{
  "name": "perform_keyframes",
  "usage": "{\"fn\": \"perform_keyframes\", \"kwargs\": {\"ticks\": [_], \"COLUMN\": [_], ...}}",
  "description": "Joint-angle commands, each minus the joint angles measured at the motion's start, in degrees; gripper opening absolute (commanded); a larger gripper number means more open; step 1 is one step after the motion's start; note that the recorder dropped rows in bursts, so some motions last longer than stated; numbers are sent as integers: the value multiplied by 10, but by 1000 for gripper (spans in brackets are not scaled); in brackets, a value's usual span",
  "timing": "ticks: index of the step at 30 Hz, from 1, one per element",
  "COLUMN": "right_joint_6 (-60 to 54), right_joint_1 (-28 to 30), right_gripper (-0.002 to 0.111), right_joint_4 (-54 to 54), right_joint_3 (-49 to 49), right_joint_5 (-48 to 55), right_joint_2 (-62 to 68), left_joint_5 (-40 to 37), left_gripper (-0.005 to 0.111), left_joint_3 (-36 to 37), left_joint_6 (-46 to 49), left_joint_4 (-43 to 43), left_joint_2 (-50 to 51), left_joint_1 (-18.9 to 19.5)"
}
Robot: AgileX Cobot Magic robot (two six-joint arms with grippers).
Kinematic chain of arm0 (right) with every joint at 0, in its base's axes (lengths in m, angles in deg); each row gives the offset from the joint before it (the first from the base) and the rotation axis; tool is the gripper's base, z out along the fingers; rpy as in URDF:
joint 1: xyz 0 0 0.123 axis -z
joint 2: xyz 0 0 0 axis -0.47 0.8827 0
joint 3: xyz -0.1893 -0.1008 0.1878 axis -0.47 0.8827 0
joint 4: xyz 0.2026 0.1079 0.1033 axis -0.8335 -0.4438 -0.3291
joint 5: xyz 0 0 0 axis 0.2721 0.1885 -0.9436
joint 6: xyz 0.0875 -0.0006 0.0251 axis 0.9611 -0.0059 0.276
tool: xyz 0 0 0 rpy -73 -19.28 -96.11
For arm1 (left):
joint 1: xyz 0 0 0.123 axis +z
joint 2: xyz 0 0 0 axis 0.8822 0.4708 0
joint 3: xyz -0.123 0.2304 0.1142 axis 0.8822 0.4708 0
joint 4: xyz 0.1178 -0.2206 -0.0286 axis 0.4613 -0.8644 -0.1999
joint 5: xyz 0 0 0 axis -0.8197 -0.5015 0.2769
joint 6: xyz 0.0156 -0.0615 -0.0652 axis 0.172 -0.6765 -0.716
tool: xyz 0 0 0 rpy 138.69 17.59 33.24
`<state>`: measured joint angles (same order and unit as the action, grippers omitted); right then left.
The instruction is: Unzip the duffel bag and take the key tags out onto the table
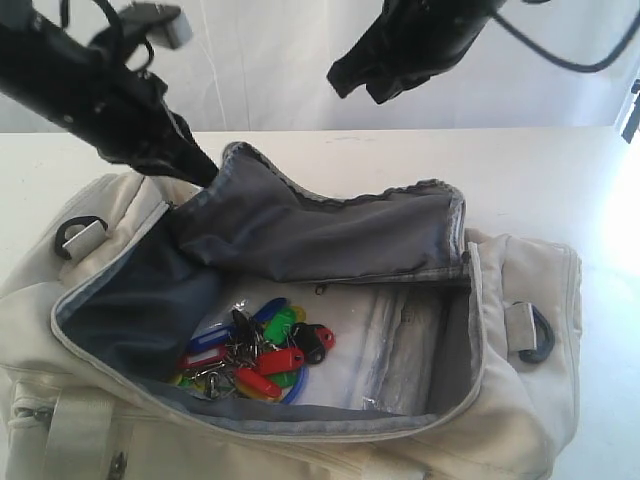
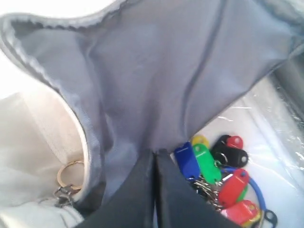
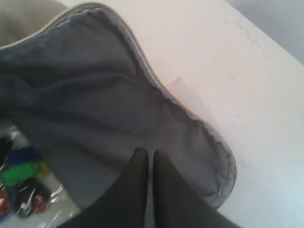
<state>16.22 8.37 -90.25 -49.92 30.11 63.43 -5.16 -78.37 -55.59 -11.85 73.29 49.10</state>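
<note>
Desk (image 1: pixel 400 160) carries the duffel bag (image 1: pixel 520 400), unzipped, its grey-lined flap (image 1: pixel 320 230) folded back toward twelve o'clock. Left hand (image 2: pixel 156 153), closed, is above the flap's lining at ten o'clock of the opening. Right hand (image 3: pixel 148 153) hangs above at one o'clock, closed on nothing. Key tags (image 1: pixel 255 355) lie inside the bag, at seven o'clock.

The bag (image 1: pixel 520 400) is cream-white with grey piping (image 1: pixel 478 330); its lining (image 1: pixel 300 235) is plain dark grey. Just beside the black left pincer (image 2: pixel 155 154), the tags (image 2: pixel 216 166) are red, green, blue, yellow and black. The right pincer (image 3: pixel 147 153) is black too, with the plain white desk (image 3: pixel 228 71) beyond it. The D-ring (image 1: pixel 540 335) is black.
</note>
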Motion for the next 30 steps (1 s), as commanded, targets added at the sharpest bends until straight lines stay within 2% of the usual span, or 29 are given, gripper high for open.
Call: {"fn": "perform_keyframes", "kwargs": {"ticks": [1,3,6,10,12,15,17,21,24,26,28,30], "right_joint_6": [-67,-84,-109,-126,-131,-134,-134,-134,-139,-150,-151,-151], "right_joint_1": [1,1,0,-8,-15,-16,-16,-16,-16,-16,-16,-16], "right_gripper": [4,3,0,0,0,0,0,0,0,0,0,0], "right_joint_4": [-79,-119,-186,-229,-229,-230,-230,-234,-234,-234,-234,-234], "right_joint_3": [0,4,28,86,113,152,171,193,210,220,224,231], "right_joint_5": [106,126,126,126,126,126,120,117,126,126,122,106], "right_joint_2": [-50,-64,-84,-103,-110,-118,-123,-127,-137,-147,-155,-166], "left_joint_5": [-95,-145,-172,-155,-118,-110,-127,-124,-172,-203,-234,-252], "left_gripper": [0,0,0,0,0,0,0,0,0,0,0,0], "left_joint_3": [-10,-7,30,95,132,157,153,109,30,-27,-88,-126], "left_joint_6": [-23,-36,-41,-94,-165,-256,-259,-216,-93,-54,-52,-60], "left_joint_4": [51,76,92,161,221,322,334,283,129,35,9,26], "left_joint_2": [-91,-131,-199,-290,-331,-340,-310,-207,-112,-57,-7,25], "left_joint_1": [1,1,1,1,1,1,1,20,75,118,156,180]}}
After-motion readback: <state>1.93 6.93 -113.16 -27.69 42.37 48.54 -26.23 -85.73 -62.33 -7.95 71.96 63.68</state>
